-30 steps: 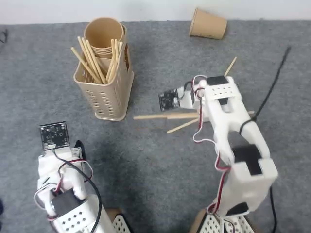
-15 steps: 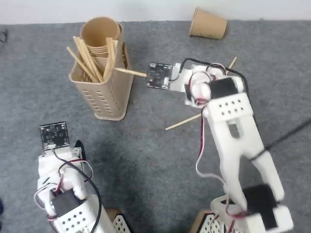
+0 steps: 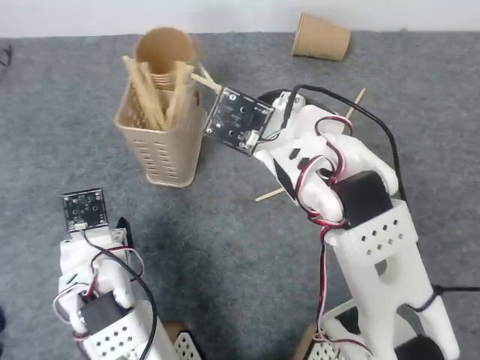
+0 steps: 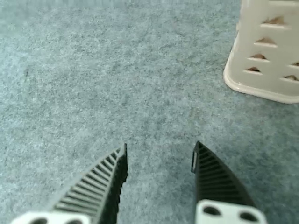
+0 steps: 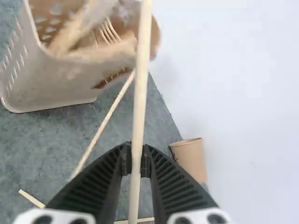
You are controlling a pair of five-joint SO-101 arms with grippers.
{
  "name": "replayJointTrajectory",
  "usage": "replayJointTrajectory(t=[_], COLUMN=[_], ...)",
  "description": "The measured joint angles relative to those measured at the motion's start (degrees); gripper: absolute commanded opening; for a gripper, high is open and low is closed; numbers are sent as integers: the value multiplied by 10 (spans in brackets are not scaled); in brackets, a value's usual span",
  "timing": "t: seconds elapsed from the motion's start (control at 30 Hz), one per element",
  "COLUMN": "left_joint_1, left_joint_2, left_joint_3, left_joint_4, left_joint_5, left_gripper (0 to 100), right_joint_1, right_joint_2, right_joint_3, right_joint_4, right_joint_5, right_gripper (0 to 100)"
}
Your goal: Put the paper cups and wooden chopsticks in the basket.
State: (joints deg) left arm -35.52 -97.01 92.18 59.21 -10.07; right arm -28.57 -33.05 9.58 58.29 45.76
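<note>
Surface: grey short-pile carpet mat (image 4: 93, 70), under the left gripper (image 4: 160, 147) and running on ahead of it. Same mat sits below the right gripper (image 5: 136, 147). Backdrop: plain white wall (image 5: 233, 70), ahead of the right gripper and meeting the mat's far edge. Small black object (image 3: 6, 54) on the mat, well ahead of the left gripper, off to its left; can't tell what it is.

A counter (image 3: 225, 247) covered in grey, felt-like fabric is stretching back to a plain white surface (image 3: 240, 13) that is bordering its far edge.
</note>
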Motion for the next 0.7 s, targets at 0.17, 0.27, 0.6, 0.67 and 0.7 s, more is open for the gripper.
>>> replayJointTrajectory(t=[0.17, 0.27, 0.6, 0.67, 0.7], left_joint_1=[-1, -1, -1, -1, -1], left_joint_2=[0, 0, 0, 0, 0], left_joint_3=[0, 0, 0, 0, 0], left_joint_4=[0, 0, 0, 0, 0], left_joint_5=[0, 0, 0, 0, 0], left_gripper=[209, 209, 209, 209, 209], right_joint_1=[3, -4, -31, -30, -29], right_joint_2=[-1, -1, 64, 86, 100], right_joint_3=[0, 0, 0, 0, 0], right_joint_4=[-16, -46, -265, -338, -375], right_joint_5=[-13, -20, -156, -196, -211], right_gripper=[8, 8, 8, 8, 8])
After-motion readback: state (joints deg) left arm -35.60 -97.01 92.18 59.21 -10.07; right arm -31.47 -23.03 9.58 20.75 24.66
